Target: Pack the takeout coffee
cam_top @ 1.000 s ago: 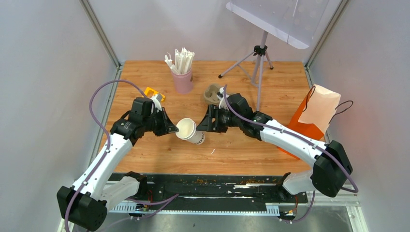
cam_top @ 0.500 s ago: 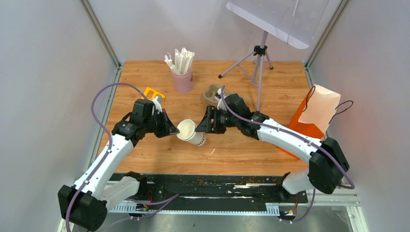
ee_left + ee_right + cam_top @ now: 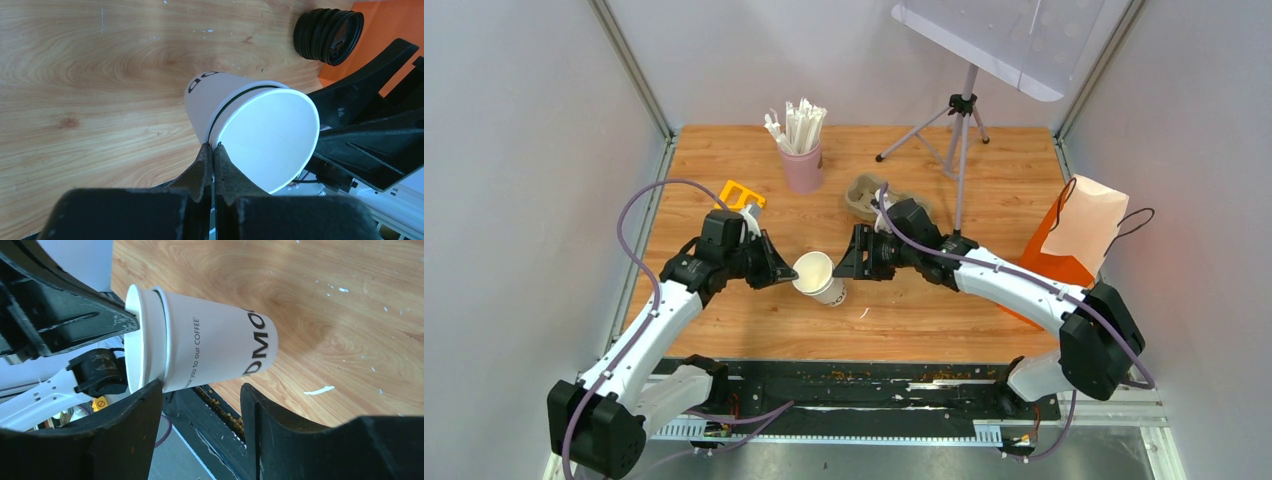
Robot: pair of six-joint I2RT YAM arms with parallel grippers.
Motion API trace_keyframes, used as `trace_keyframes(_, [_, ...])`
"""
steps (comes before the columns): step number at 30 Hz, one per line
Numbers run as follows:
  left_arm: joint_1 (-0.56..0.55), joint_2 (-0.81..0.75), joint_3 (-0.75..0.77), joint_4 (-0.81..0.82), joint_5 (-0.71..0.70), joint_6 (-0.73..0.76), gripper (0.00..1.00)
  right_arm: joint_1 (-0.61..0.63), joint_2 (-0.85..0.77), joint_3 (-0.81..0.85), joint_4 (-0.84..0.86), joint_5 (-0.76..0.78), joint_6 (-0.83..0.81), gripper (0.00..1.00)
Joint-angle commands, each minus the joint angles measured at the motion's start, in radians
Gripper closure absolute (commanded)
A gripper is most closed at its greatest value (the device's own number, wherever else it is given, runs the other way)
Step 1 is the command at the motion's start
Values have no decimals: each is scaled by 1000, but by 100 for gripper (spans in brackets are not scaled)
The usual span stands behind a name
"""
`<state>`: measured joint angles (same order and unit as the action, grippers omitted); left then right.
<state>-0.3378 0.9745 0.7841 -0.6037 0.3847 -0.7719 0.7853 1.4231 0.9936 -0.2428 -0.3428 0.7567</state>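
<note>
A whitish paper cup with dark print (image 3: 821,277) hangs tilted on its side just above the table's middle, its open mouth toward the left arm and no lid on it. My left gripper (image 3: 781,272) is shut on the cup's rim (image 3: 214,147), one finger inside and one outside. In the right wrist view the cup (image 3: 210,345) looks like two nested cups with a double rim. My right gripper (image 3: 845,267) faces it from the right, open (image 3: 197,390), with one finger (image 3: 145,400) touching the cup near its rim.
A pink cup of white sticks (image 3: 802,165) stands at the back. A brown pulp carrier (image 3: 862,192) sits behind the right wrist. An orange bag (image 3: 1064,262) stands at the right edge, with black ribbed lids (image 3: 328,35) beside it. A tripod (image 3: 960,135) and a yellow piece (image 3: 736,190) are there too.
The cup and both grippers have drifted slightly toward the near edge. My right gripper's jaws have narrowed a little. The left grip on the rim is unchanged.
</note>
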Motion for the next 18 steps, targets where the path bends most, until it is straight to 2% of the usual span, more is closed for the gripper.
trace_keyframes(1, [-3, -5, -6, 91, 61, -37, 100, 8, 46, -32, -6, 38, -32, 42])
trace_keyframes(10, [-3, -7, -29, 75, 37, -10, 100, 11, 73, -48, 21, 34, -30, 43])
trace_keyframes(18, [-3, 17, -24, 57, 10, 22, 100, 12, 23, -37, 20, 17, -20, 43])
